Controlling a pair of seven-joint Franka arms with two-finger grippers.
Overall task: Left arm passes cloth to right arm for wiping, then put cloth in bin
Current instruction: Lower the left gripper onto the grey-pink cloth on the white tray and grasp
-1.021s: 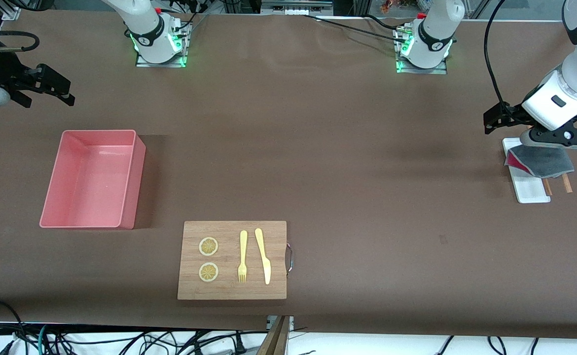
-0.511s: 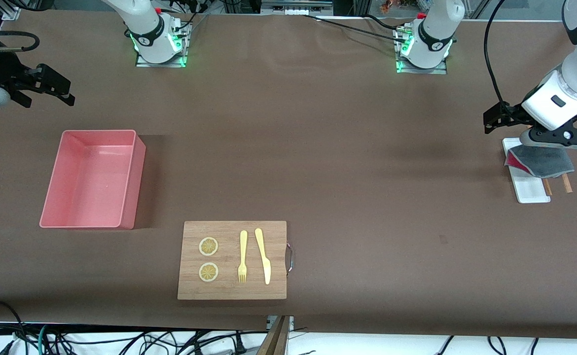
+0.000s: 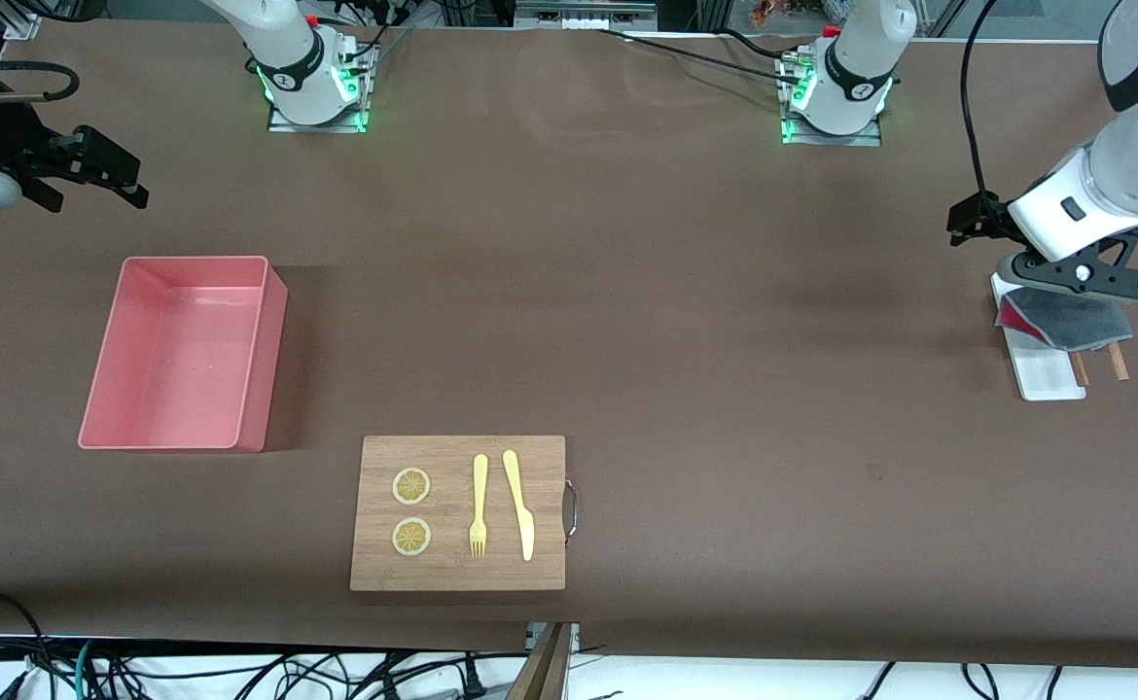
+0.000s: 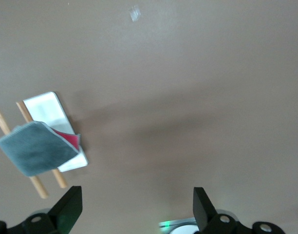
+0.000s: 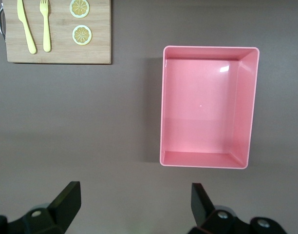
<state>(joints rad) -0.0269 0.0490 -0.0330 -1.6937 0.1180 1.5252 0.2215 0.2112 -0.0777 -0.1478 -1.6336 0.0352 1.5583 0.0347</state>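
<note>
The cloth (image 3: pixel 1067 323), dark grey on top with a crimson edge showing, lies folded on a small flat white tray (image 3: pixel 1048 379) and two wooden sticks at the left arm's end of the table. It also shows in the left wrist view (image 4: pixel 34 148). My left gripper (image 3: pixel 1075 280) hangs open over the tray's end beside the cloth. In the left wrist view the left gripper (image 4: pixel 137 214) has only bare table and part of a white arm base between its fingers. The pink bin (image 3: pixel 112 433) stands toward the right arm's end, and the right wrist view shows its wall (image 5: pixel 249 107). My right gripper (image 3: pixel 112 177) waits open, up beside the bin; the right wrist view shows it (image 5: pixel 134 209) empty.
A wooden board (image 3: pixel 457 574) with a yellow fork (image 3: pixel 479 506), a yellow knife (image 3: pixel 518 504) and two lemon slices (image 3: pixel 411 486) lies nearer the front camera than the bin. Brown cloth covers the table. Cables run along the edge nearest the camera.
My left gripper has shifted a little toward the right arm's end and tilted above the tray. The cloth, the bin and the right arm have not moved.
</note>
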